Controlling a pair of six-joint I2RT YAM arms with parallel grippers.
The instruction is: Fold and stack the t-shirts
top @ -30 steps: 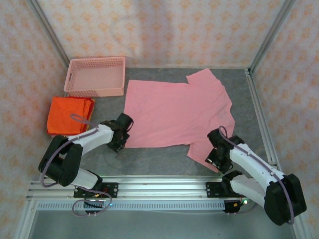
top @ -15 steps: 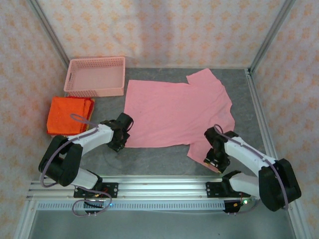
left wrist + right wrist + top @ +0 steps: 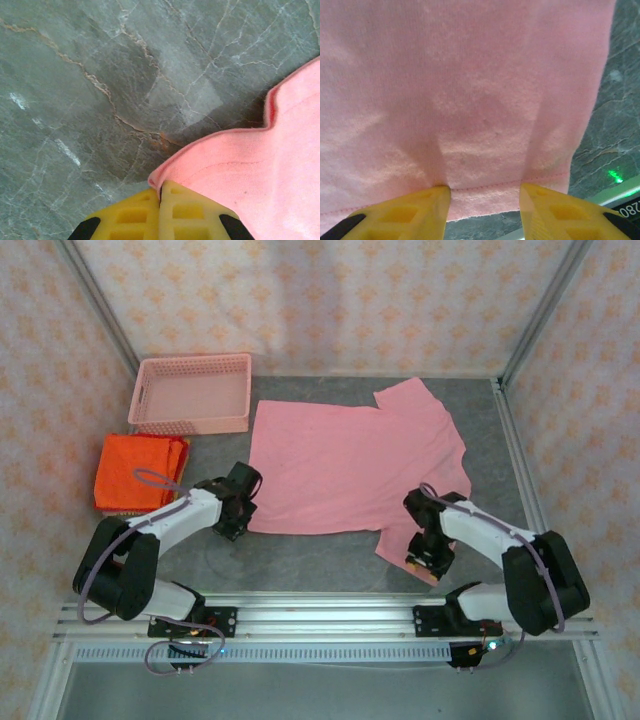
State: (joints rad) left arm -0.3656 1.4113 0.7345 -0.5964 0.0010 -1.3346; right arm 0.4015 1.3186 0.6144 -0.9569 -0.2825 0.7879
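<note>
L gripper (image 3: pixel 160 189) was clamped shut, its yellow fingertips pinching the near-left hem corner of the pink t-shirt (image 3: pixel 350 465). R gripper (image 3: pixel 485 195) stood part open, 2 fingers astride the hem of the near-right sleeve, cloth between them but not yet nipped. The shirt lay spread flat across the middle of the table (image 3: pixel 300 560), w/ few wrinkles. The orange-red t-shirts (image 3: pixel 138 472) sat folded in a stack at far left, just nearside of the pink basket (image 3: pixel 190 422).
</note>
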